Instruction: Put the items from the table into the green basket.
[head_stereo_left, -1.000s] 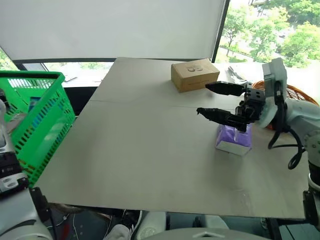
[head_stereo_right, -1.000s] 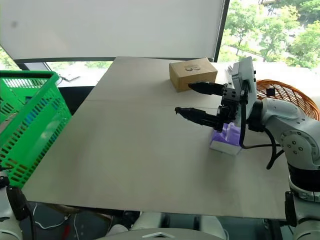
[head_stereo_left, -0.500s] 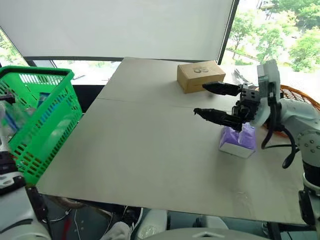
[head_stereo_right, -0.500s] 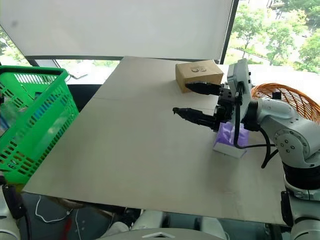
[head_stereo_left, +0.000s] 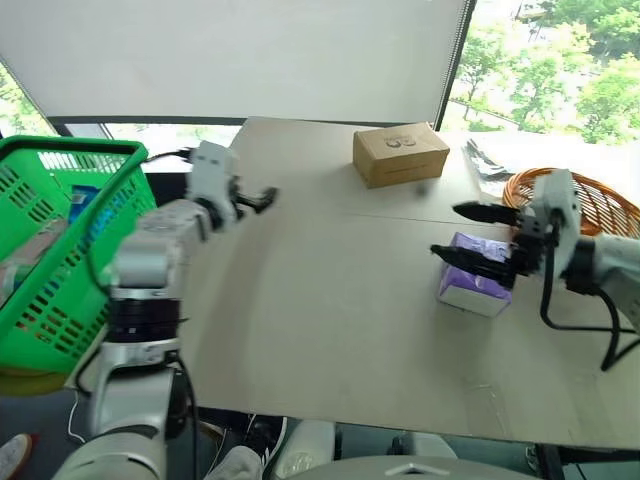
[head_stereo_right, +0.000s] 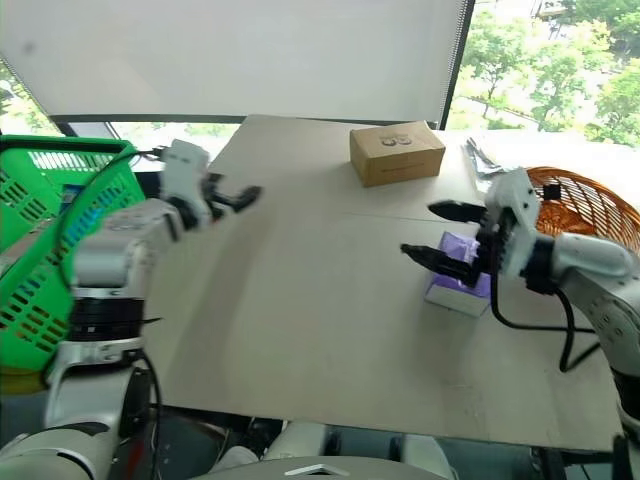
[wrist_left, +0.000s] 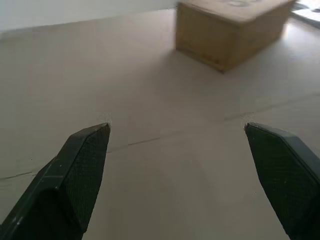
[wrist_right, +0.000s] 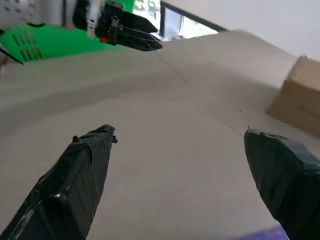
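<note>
Black right gripper (head_stereo_left: 470, 230): fingers spread wide, empty, poised over the near end of the tissue pack, pointing toward the middle of the table.
Black left gripper (head_stereo_left: 262, 198): fingers wide apart, empty, above the table's left side, pointing across toward the cardboard box.
Purple-and-white tissue pack (head_stereo_left: 474, 284): lying on the table at the right, just under the right gripper; contact cannot be told.
Cardboard box (head_stereo_left: 400, 153): brown, printed lid, at the far side of the table beyond the seam.
Table (head_stereo_left: 330, 310): pale grey-beige top, thin seam line across it.
Green basket (head_stereo_left: 60, 250): lattice-sided plastic, off the table's left edge, tilted; blue and pale goods show through its wall.
Orange wicker bowl (head_stereo_left: 590, 200): at the table's right edge, behind the right arm.
</note>
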